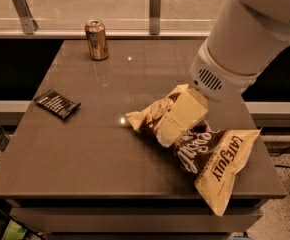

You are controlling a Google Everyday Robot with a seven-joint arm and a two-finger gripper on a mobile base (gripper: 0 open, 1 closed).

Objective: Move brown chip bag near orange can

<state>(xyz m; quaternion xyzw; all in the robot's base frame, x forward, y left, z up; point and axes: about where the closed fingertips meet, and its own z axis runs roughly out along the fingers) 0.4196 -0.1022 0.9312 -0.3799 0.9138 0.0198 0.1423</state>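
— Where is your brown chip bag point(215, 159)?
— It lies flat near the front right corner of the table point(85, 159). Its yellow end sticks out over the front edge.
— And your gripper point(169, 133)?
— It is right over the middle of the bag, reaching down from the big white arm point(245, 44). You cannot tell if it is open or shut, or if it has hold of the bag.
— Where is the orange can point(96, 40)?
— It stands up by the back edge, toward the back left corner, well apart from the bag. A small black packet point(57, 104) lies near the left edge.
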